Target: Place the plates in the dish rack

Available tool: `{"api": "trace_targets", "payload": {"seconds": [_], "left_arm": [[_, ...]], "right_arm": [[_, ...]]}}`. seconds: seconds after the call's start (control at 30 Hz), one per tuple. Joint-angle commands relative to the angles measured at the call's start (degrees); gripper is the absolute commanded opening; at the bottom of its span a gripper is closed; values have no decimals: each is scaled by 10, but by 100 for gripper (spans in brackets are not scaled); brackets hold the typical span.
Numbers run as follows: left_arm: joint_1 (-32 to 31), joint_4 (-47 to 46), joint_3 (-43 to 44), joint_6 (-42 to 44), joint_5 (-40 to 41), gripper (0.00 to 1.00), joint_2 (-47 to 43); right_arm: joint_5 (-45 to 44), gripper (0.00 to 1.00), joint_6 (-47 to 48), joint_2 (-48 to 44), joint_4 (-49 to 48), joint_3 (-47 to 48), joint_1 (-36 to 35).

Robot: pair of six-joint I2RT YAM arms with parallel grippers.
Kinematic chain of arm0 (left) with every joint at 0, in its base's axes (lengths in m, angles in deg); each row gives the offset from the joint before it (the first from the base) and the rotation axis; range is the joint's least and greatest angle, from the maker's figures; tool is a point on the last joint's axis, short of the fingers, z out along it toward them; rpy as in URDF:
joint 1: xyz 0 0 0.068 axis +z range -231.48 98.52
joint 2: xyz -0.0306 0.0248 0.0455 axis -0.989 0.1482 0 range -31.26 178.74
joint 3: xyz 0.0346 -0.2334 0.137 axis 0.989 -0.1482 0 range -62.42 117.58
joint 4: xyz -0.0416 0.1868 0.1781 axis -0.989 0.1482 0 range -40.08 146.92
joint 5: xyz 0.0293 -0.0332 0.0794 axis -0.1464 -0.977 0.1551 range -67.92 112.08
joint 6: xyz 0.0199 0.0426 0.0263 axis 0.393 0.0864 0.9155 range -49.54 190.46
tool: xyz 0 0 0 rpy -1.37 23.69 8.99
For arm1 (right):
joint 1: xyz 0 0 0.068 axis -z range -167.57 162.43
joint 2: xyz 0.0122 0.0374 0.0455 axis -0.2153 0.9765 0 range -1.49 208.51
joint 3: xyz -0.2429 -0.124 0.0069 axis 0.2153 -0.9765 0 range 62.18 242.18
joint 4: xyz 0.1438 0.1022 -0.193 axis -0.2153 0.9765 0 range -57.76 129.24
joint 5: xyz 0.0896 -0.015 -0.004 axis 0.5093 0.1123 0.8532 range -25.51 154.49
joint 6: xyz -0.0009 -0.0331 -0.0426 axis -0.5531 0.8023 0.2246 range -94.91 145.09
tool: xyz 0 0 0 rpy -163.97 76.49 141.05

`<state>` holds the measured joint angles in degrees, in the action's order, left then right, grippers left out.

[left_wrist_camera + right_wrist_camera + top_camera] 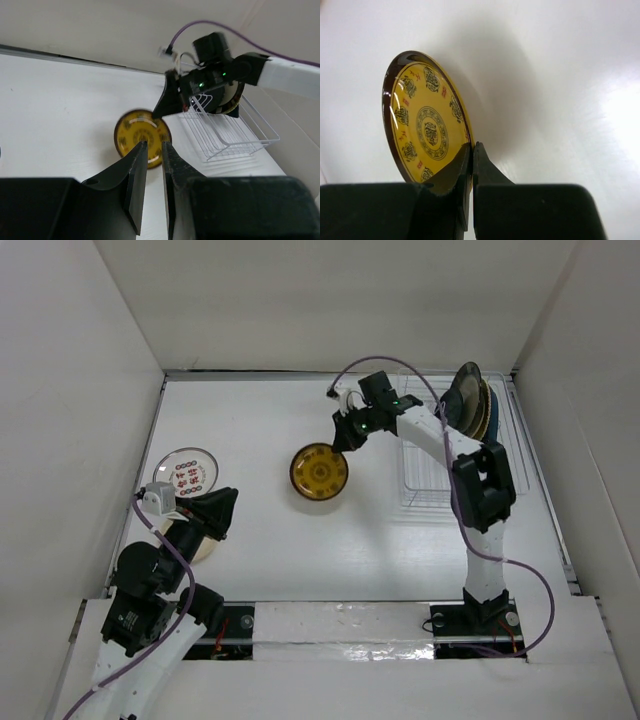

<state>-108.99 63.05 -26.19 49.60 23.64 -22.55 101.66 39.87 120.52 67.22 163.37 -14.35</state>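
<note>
The top camera looks down from high on the whole table [260,560], my bases [470,620] at the bottom. My left wrist camera faces far across; my right one sits very close. All three share the yellow plate [319,472].

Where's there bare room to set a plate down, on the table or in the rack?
Free: white table between back wall and yellow patterned round plate; the strip from that plate to the near edge; near rows of the white wire dish rack. Crowded: its far end with upright plates; left edge by white red-marked plate.
</note>
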Motion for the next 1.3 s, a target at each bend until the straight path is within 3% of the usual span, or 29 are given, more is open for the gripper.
{"api": "trace_targets", "payload": {"seconds": [0.0,0.07,0.1,0.17,0.2,0.3,0.5,0.83,1.27], "left_arm": [[3,-23,7,5,-3,15,-11],[3,-23,8,5,-5,15,-16],[3,-23,8,5,-6,15,-19],[3,-23,8,5,-8,15,-24],[3,-24,8,6,-9,15,-28],[3,-25,7,5,-12,15,-40],[3,-28,5,6,-32,16,-50],[3,-28,3,4,-34,16,-55],[3,-26,4,4,-30,16,-47]], "right_arm": [[-110,0,-113,-120,-156,-4,11],[-197,0,-175,-170,-197,-21,30],[-316,0,-197,-182,-193,-22,39],[-442,0,-208,-201,-179,-21,45],[-546,0,-210,-218,-177,-25,45],[-703,0,-212,-244,-174,-38,65],[-906,0,-139,-261,-200,-47,110],[-1009,0,-1,-191,-255,-31,115],[-986,0,-20,-94,-241,-20,84]]}}
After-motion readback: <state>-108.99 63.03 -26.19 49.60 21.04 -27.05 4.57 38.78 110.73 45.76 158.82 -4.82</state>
